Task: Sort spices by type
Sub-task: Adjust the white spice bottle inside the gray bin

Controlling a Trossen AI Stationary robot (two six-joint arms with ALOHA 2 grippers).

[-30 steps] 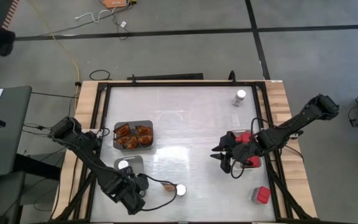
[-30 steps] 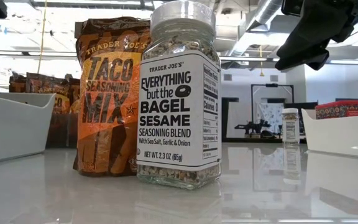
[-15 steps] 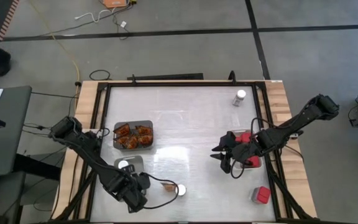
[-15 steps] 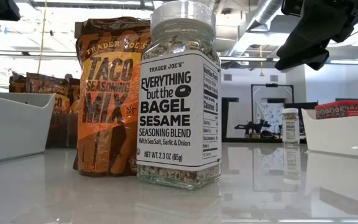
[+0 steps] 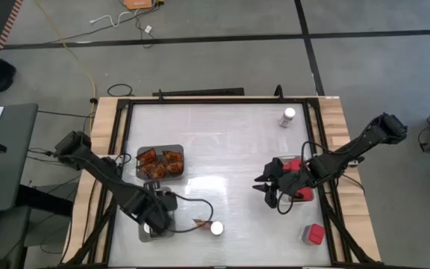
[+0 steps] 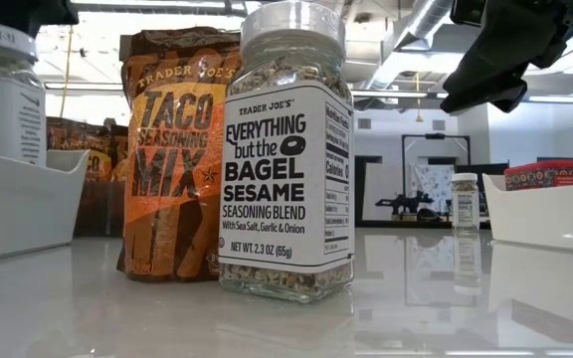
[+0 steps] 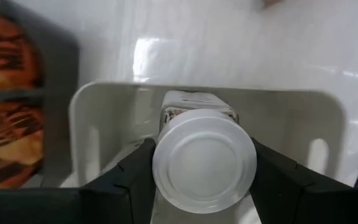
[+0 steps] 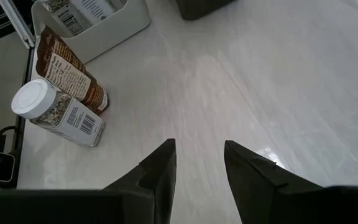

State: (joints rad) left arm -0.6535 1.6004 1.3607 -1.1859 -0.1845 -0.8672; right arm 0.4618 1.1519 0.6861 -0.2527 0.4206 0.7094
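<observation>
My left gripper hangs over the white tray at the near left, shut on a round jar with a white lid. The low view shows this jar raised behind the tray's wall. My right gripper hovers open over the table's right half with nothing between its fingers. Another jar stands by an orange-brown packet at the near edge. A third jar stands far right. Red boxes sit in a tray at the right. My left gripper pinches the jar's white lid by its rim, one finger on either side. The fingers come from above, pointing down. The jar hangs upright below them over the white tray; the tray's wall hides its lower end in the low view.
A grey tray holding several orange-brown packets sits beyond the white tray. One red box lies near the right front corner. The table's middle is bare. Black frame rails border the table.
My left gripper has risen with the jar. A second ago the jar stood low in the white tray with only its top showing over the wall. Now it hangs higher, most of its label above the rim. My right arm has kept still.
</observation>
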